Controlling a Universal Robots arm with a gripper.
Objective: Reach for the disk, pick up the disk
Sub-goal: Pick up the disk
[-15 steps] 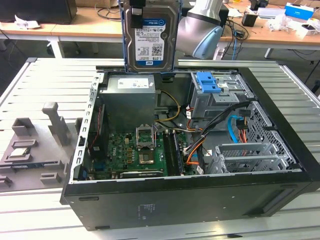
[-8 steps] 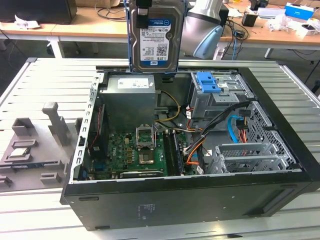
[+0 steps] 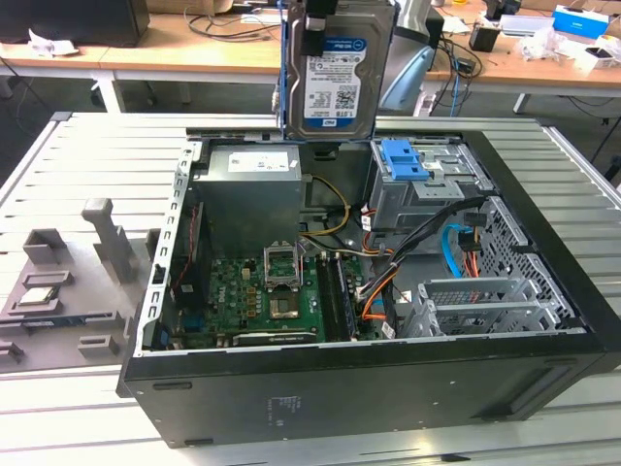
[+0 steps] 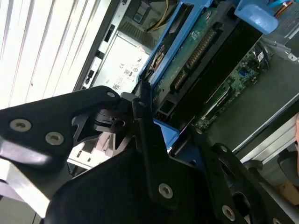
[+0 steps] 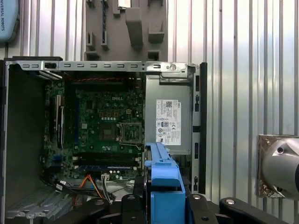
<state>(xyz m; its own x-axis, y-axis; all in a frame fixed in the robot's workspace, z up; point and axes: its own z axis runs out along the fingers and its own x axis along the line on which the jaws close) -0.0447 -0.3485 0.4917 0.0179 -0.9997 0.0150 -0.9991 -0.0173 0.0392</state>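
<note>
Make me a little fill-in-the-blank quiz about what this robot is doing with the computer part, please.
1. The disk is held up ____ the open computer case.
2. The hand is shut on the disk's ____ plastic frame.
3. Inside the case, the motherboard is coloured ____.

Missing words: above; blue; green.

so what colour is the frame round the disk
Bright blue. The frame around the disk shows best in the first wrist view.
</note>
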